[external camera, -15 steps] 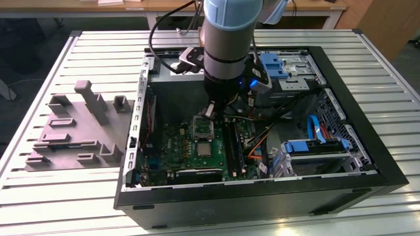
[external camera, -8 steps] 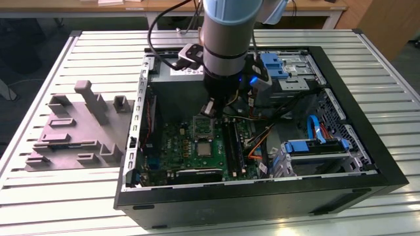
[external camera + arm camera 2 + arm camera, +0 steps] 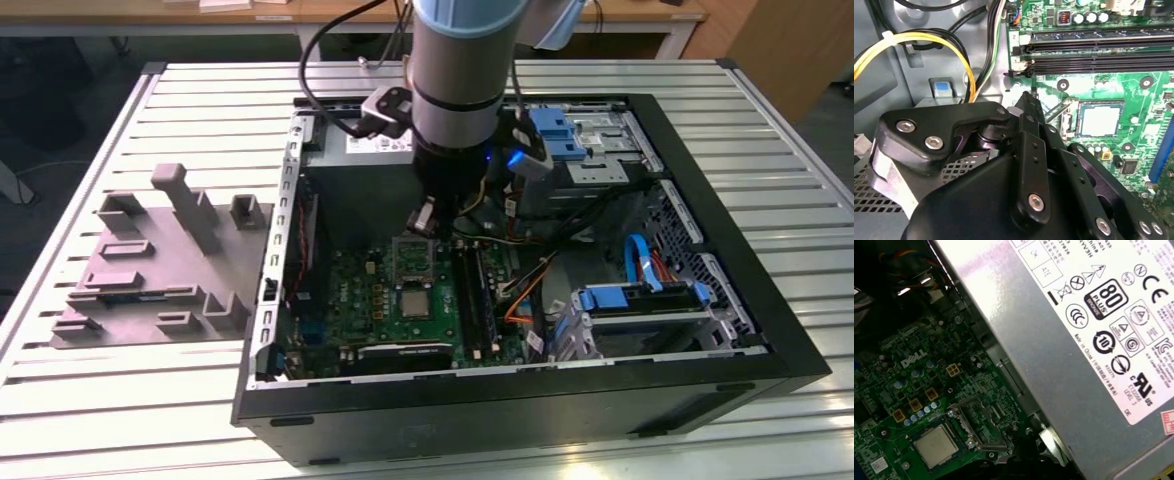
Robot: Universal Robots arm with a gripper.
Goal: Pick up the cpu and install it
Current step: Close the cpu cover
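One cpu (image 3: 1099,120) seated in socket, apart from fingers (image 3: 1026,102)

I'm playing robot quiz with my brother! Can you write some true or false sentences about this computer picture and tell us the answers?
1. The chip sits in its socket on the green board. True.
2. The end effector is holding the chip. False: the chip lies in the socket, apart from the end effector.
3. The grey tray is inside the computer case. False: it lies on the table, outside the case, on the exterior view's left.
4. A yellow cable runs near the end effector in the second wrist view. True.
5. The socket's metal frame is flipped open beside the chip. True.
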